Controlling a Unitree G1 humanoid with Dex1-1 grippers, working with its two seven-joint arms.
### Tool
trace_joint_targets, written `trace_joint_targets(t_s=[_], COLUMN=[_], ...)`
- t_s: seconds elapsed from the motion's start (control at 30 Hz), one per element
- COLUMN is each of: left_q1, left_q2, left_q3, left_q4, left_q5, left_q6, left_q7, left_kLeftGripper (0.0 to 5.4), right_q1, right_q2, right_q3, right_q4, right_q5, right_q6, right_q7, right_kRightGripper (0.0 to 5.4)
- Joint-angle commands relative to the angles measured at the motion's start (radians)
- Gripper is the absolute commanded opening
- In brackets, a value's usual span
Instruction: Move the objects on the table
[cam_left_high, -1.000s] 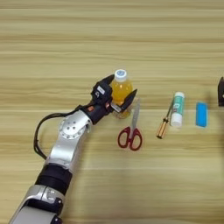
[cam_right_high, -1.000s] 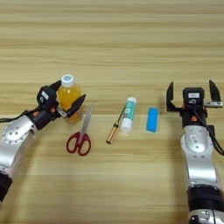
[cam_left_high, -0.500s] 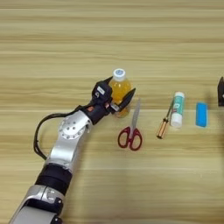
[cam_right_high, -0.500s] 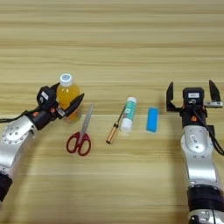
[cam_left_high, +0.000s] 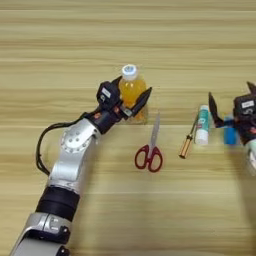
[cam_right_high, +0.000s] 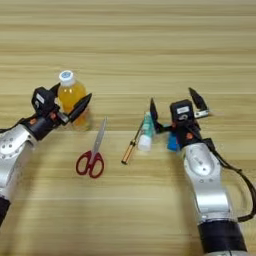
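Left pincer (cam_left_high: 131, 98) closed on the orange-juice bottle (cam_left_high: 132, 93), right pincer (cam_right_high: 176, 106) gaping above the blue block (cam_right_high: 173, 143).

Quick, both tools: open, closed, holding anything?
Left tool: closed, holding the orange-juice bottle.
Right tool: open, empty, over the blue block.

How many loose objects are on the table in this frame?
4, in a row, plus one held up. Orange-juice bottle leftmost, held in the left gripper's closed fingers; then red-handled scissors, screwdriver, white tube, and blue block partly hidden behind the open right gripper.
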Motion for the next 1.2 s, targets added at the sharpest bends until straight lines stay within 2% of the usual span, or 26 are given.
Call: trace_joint_targets(t_s=[0.03, 0.3, 0.53, 0.8, 1.2], left_q1=[0.011, 0.019, 0.015, 0.042, 0.079], left_q2=[0.003, 0.0, -0.006, -0.004, 0.01], left_q3=[0.01, 0.001, -0.009, -0.037, -0.071], left_q4=[-0.099, -0.143, -0.128, -0.166, -0.233], left_q5=[-0.043, -0.048, -0.041, -0.048, -0.09], left_q6=[0.047, 0.081, 0.077, 0.083, 0.115], left_q7=[-0.007, -0.013, -0.017, -0.05, -0.127], left_kLeftGripper=[3.52, 3.52, 3.52, 3.52, 3.52], right_q1=[0.037, 0.1, 0.121, 0.08, 0.033], right_q2=[0.001, -0.011, 0.009, 0.061, 0.103], right_q3=[0.076, 0.218, 0.283, 0.29, 0.291], right_q4=[-0.07, -0.195, -0.332, -0.341, -0.265], right_q5=[-0.008, -0.004, 0.064, 0.102, 0.091], right_q6=[0.048, 0.077, 0.168, 0.24, 0.245], right_q7=[0.079, 0.232, 0.305, 0.292, 0.275], right_kRightGripper=[5.4, 5.4, 5.4, 5.4, 5.4])
